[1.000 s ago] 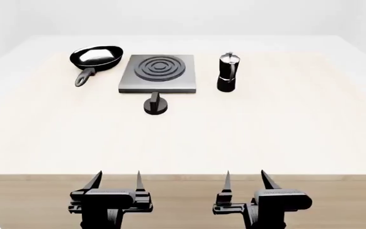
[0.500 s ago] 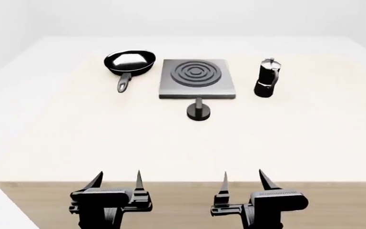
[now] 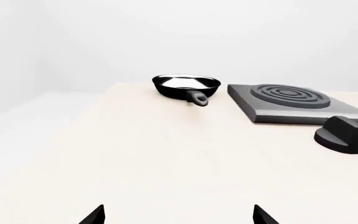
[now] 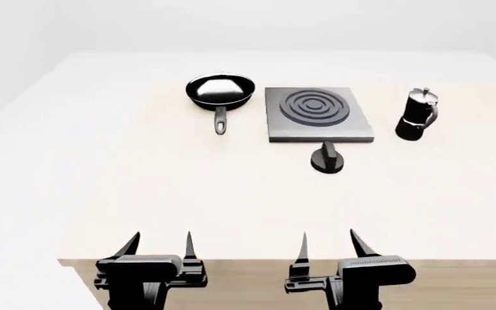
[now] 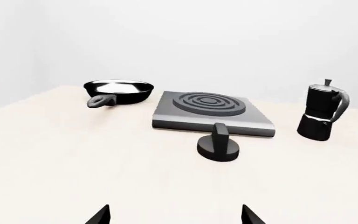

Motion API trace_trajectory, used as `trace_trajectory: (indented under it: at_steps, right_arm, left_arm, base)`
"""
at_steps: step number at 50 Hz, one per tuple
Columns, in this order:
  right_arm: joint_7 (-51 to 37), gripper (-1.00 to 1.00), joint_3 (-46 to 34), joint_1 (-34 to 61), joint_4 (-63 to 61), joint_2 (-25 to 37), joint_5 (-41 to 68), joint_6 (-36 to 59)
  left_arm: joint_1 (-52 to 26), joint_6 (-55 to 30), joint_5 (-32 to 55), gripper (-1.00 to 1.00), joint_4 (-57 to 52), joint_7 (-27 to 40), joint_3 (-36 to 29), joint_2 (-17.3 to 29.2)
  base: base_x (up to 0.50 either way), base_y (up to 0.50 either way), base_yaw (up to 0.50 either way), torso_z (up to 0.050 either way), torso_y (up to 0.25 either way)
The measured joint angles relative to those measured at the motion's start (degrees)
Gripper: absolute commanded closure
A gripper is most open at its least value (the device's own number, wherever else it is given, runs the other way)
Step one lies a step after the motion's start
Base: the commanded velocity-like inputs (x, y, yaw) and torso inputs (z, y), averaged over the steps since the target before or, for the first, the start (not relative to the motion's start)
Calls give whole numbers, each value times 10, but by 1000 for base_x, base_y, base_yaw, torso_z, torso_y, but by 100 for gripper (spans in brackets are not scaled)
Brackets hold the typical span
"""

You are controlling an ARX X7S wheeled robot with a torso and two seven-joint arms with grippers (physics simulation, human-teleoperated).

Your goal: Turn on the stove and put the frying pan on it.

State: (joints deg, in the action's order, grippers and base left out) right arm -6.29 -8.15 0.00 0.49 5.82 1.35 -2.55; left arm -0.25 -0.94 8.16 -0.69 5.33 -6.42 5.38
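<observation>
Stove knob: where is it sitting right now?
In the head view the knob rests on the table just in front of the stove, right of centre, with the frying pan on the stove's left and the moka pot on its right.

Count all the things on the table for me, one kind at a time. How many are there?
Frying pan: 1
Stove: 1
Stove knob: 1
Moka pot: 1
Total: 4

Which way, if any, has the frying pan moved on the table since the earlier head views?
No. The frying pan keeps its place left of the stove; both slid right together, so the view moved.
</observation>
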Motion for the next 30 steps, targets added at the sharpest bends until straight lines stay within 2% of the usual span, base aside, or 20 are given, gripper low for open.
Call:
trace_trajectory:
  at_steps: [22,30]
  right_arm:
    - [-14,-100,-14,3,2,11,9,0]
    - [-18,-100,-19,1,-1,15,12,-1]
  left_arm:
    - [-1,5,9,-100,3,16,-15,12]
    - [1,8,14,-100,1,19,-20,16]
  base:
    - [83,500,0,50,16]
    - [242,479,0,5,0]
